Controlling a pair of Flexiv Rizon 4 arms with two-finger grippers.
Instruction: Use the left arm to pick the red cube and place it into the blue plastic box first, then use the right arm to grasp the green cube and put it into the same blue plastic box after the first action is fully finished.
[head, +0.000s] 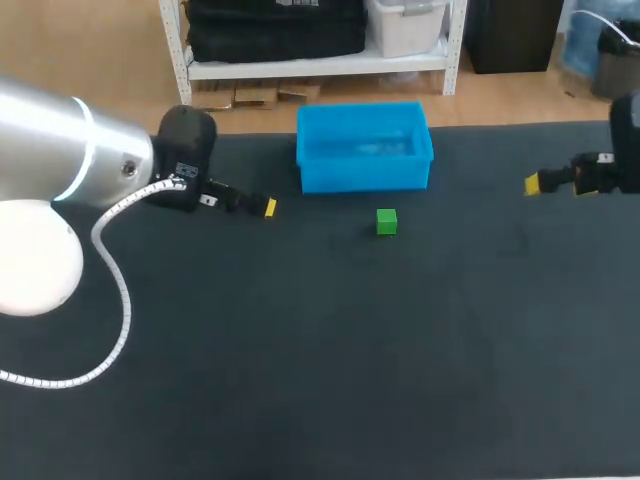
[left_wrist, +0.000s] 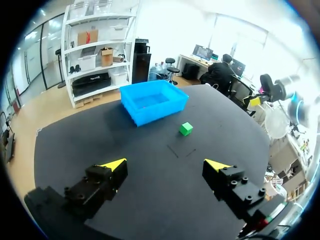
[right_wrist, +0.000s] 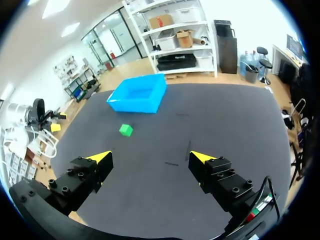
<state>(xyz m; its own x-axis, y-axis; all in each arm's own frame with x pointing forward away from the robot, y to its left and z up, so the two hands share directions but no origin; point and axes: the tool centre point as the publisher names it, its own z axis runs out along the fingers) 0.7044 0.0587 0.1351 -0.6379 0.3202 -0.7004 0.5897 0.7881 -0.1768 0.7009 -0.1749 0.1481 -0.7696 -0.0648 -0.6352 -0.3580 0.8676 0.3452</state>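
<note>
Green cube (head: 387, 222) on table (head: 300, 350), near blue box (head: 364, 172)

The head view looks down from high and behind onto the worktop (head: 300, 380), facing its far edge. The wrist views sit low and near, one looking over the left end effector (left_wrist: 166, 164) from the left, the other over the right end effector (right_wrist: 151, 156) from the right. All three share the blue box (head: 363, 147) and green cube (head: 386, 222).

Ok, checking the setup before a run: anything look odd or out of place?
No red cube shows anywhere: only the green cube lies on the table, near the blue box, whose visible inside looks bare. Nothing else stands out.
</note>
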